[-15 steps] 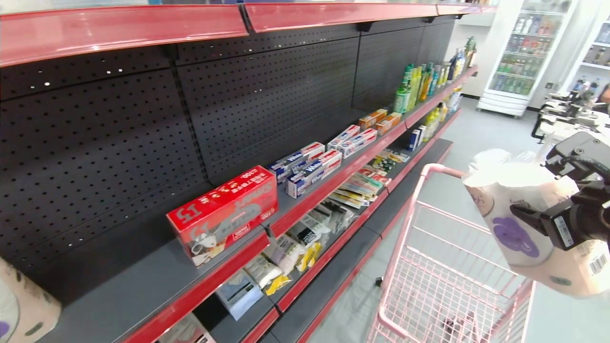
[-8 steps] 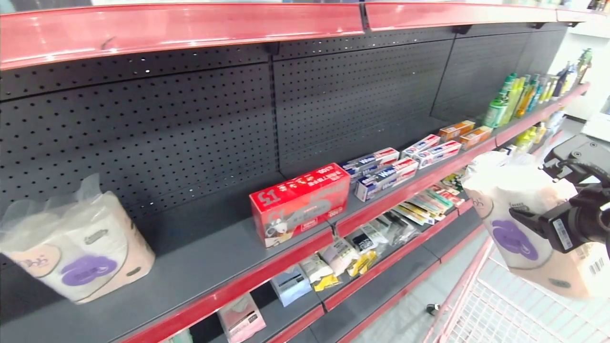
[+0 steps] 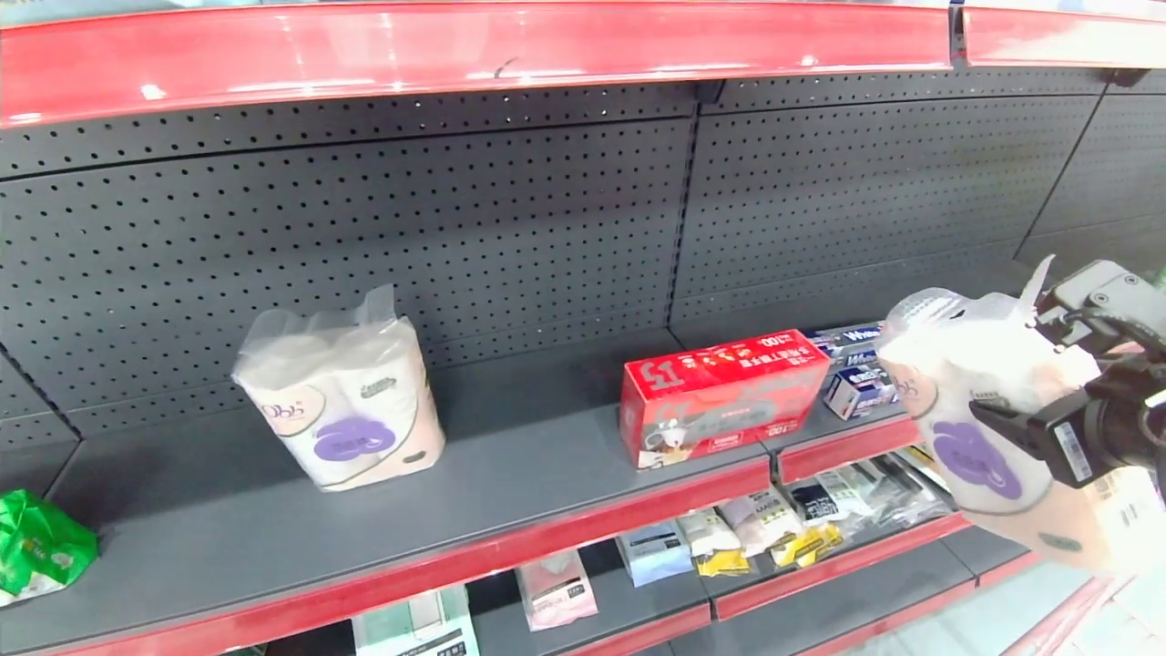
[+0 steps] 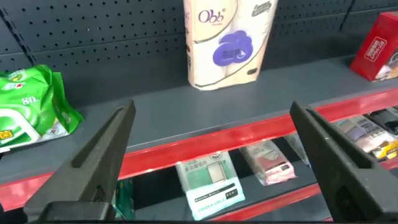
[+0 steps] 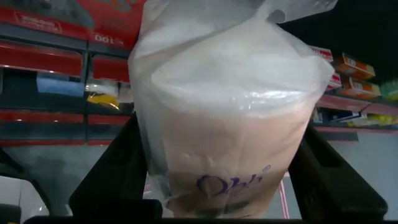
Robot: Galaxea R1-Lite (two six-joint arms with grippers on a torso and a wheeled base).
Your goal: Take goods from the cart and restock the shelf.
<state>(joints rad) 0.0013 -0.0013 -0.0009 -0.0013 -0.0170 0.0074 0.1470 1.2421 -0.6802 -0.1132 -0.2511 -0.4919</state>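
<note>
My right gripper (image 3: 1048, 424) is shut on a pack of toilet rolls (image 3: 979, 410), white plastic with a purple mark, held in the air at the right, in front of the shelf's red edge. The wrist view has the same pack (image 5: 230, 118) filling the space between the two black fingers. A second pack of toilet rolls (image 3: 344, 401) stands upright on the grey shelf (image 3: 528, 456), left of the middle, and faces the left wrist camera as toilet rolls (image 4: 227, 40). My left gripper (image 4: 214, 162) is open, low in front of the shelf's red edge (image 4: 205, 140), with nothing between its fingers.
A red box (image 3: 724, 394) lies on the shelf right of the middle, with toothpaste boxes (image 3: 852, 364) behind the held pack. A green packet (image 3: 36, 545) sits at the shelf's far left. Small goods (image 3: 756, 533) lie on the shelf below. Bare shelf lies between the standing pack and the red box.
The head camera has swung left, so the cart has left the picture and the standing pack and green packet have come in. The right gripper keeps hold of its pack.
</note>
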